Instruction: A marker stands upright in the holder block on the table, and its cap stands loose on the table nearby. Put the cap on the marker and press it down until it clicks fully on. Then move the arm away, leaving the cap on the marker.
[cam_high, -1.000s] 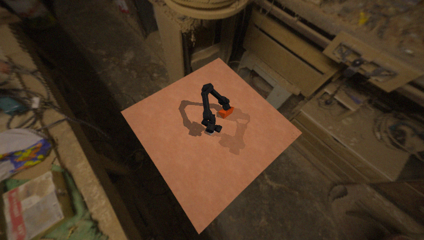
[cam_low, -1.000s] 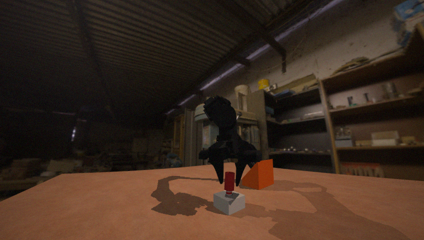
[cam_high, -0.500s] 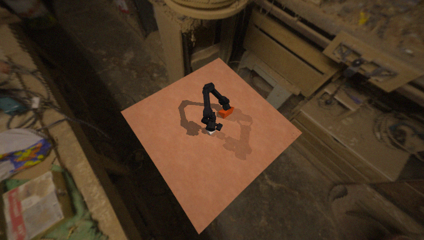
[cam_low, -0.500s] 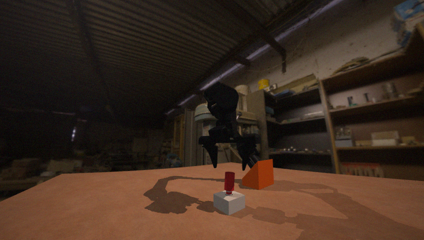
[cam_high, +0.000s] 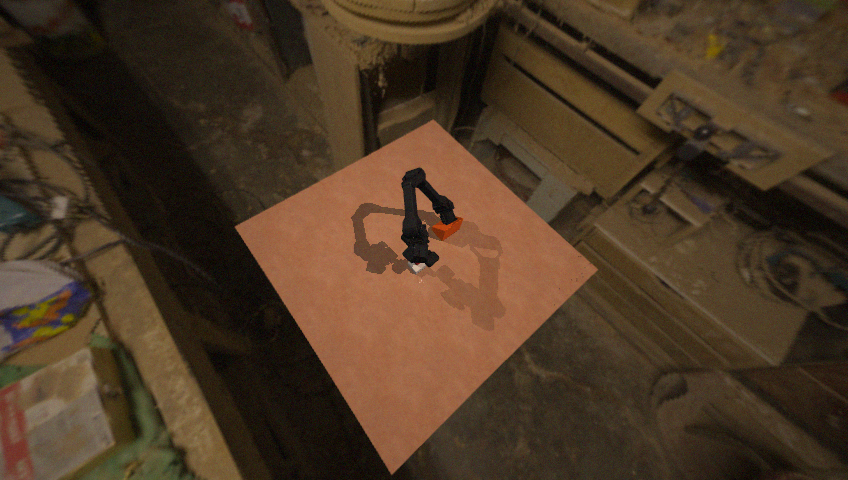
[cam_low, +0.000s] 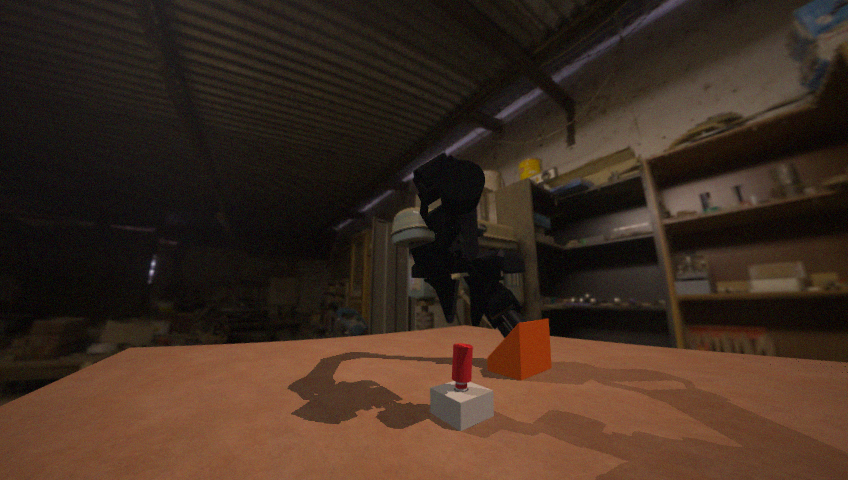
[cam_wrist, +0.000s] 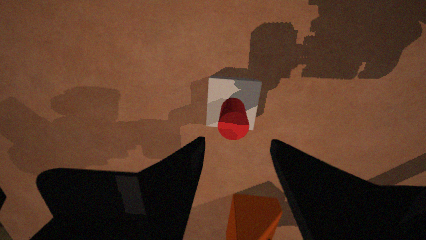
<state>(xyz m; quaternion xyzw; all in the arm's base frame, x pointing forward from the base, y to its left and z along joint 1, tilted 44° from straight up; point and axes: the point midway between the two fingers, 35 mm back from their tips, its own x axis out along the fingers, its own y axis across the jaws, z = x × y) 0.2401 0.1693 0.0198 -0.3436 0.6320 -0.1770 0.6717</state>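
Observation:
The red cap (cam_low: 461, 361) (cam_wrist: 233, 119) sits upright on the marker, whose silvery neck (cam_low: 461, 387) just shows below it. The marker stands in the white holder block (cam_low: 461, 408) (cam_wrist: 223, 90) (cam_high: 417, 268). My gripper (cam_low: 470, 309) (cam_wrist: 237, 143) (cam_high: 421, 256) is open and empty. It hangs above and slightly behind the cap, with clear space between the fingers and the cap. The rest of the marker is hidden inside the cap and the block.
An orange wedge (cam_low: 520, 355) (cam_high: 447, 228) (cam_wrist: 252, 217) stands on the table (cam_high: 386, 368) just behind the block, close to the arm. The arm's shadows fall across the table around the block.

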